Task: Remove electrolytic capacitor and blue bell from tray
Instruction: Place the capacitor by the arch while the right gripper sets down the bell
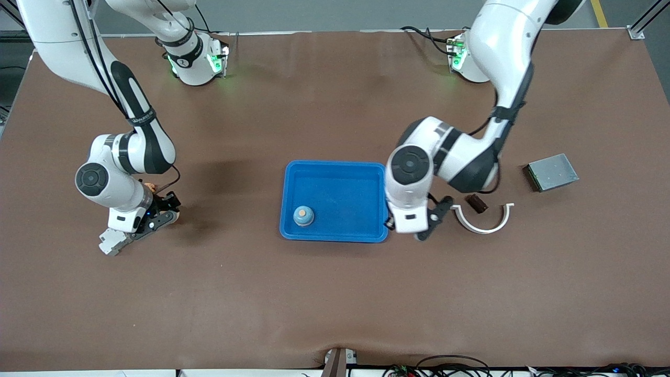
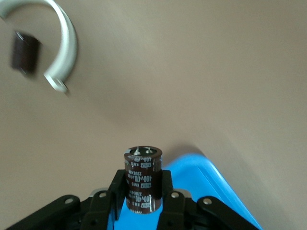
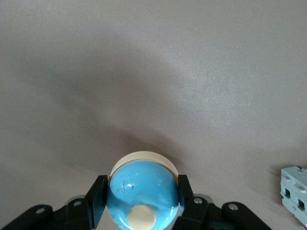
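Your left gripper (image 2: 142, 199) is clenched on the dark brown cylindrical electrolytic capacitor (image 2: 142, 178), pads on its sleeve and terminals up, over the shallow bright-blue plastic tray's (image 1: 335, 166) rim at the left arm's end. It's likely light, stiff and slick-sleeved, so grip mid-body and keep off the leads. Your right gripper (image 3: 142, 203) is clamped across the glossy blue domed bell with cream base (image 3: 142, 184) over bare table toward the right arm's end, beside a pale grey block (image 3: 293, 191). The dome is smooth and round – it may slip, so hold at its widest part. A second blue domed piece (image 1: 303, 215) sits in the tray – check it.
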Motion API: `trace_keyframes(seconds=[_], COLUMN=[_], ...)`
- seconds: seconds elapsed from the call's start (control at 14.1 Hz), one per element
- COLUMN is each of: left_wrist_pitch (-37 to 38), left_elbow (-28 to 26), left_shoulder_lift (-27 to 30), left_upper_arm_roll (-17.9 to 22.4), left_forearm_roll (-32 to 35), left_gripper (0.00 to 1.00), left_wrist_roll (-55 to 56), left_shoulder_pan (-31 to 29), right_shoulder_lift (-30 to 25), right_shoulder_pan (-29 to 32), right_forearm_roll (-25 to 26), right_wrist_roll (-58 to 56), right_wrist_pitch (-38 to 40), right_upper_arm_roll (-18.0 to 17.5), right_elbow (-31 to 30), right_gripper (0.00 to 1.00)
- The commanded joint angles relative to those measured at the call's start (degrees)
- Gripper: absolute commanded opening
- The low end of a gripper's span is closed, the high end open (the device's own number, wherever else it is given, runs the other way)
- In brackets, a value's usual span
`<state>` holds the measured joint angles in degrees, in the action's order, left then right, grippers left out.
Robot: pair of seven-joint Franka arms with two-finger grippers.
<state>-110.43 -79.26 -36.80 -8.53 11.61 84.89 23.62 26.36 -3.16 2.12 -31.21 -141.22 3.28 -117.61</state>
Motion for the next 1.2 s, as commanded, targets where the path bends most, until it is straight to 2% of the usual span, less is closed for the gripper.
trace_keyframes(seconds=[0.0, 0.21, 0.42, 0.49, 0.57, 0.64, 0.99, 1.13], left_wrist_pitch=[2.4, 3.91, 3.82, 3.64, 3.21, 2.42, -3.03, -4.26], left_elbow=[-1.51, -3.35, -4.85, -4.94, -5.46, -6.08, -9.07, -9.07], left_shoulder_lift=[1.11, 2.08, 1.82, 1.64, 1.38, 1.12, -0.11, -0.82], left_upper_arm_roll=[-0.17, -0.26, -0.34, -0.43, -0.43, -0.34, -0.43, -0.43], left_forearm_roll=[0.69, 0.78, 1.05, 1.05, 1.05, 0.96, 1.05, 0.96], left_gripper=[0.0, 0.0, 0.0, 0.0, 0.0, 0.0, 0.0, 0.0], left_wrist_roll=[-3.4, -10.52, -16.5, -18.69, -20.63, -22.04, -28.46, -31.62], left_shoulder_pan=[-3.3, -8.92, -14.37, -16.13, -17.19, -18.16, -23.69, -25.19], right_shoulder_lift=[1.33, 2.56, 2.91, 2.91, 2.91, 2.91, 1.25, -0.24], right_shoulder_pan=[1.31, 1.31, 1.4, 1.4, 1.49, 1.49, 1.22, 0.61], right_forearm_roll=[-0.28, -0.28, -0.28, -0.36, -0.37, -0.37, -1.85, -6.05], right_wrist_roll=[-1.04, -1.04, -0.95, -0.95, -0.95, -0.87, -0.34, 0.88], right_wrist_pitch=[-0.02, -1.51, -1.69, -1.78, -1.78, -1.69, 0.41, 4.26], right_upper_arm_roll=[-1.08, -1.08, -1.17, -1.17, -1.17, -1.17, -1.25, -1.34], right_elbow=[1.59, 2.21, 2.3, 2.39, 2.39, 2.39, 2.39, 3.0], right_gripper=[0.18, 0.19, 0.35, 0.55, 0.82, 1.0, 1.0, 1.0])
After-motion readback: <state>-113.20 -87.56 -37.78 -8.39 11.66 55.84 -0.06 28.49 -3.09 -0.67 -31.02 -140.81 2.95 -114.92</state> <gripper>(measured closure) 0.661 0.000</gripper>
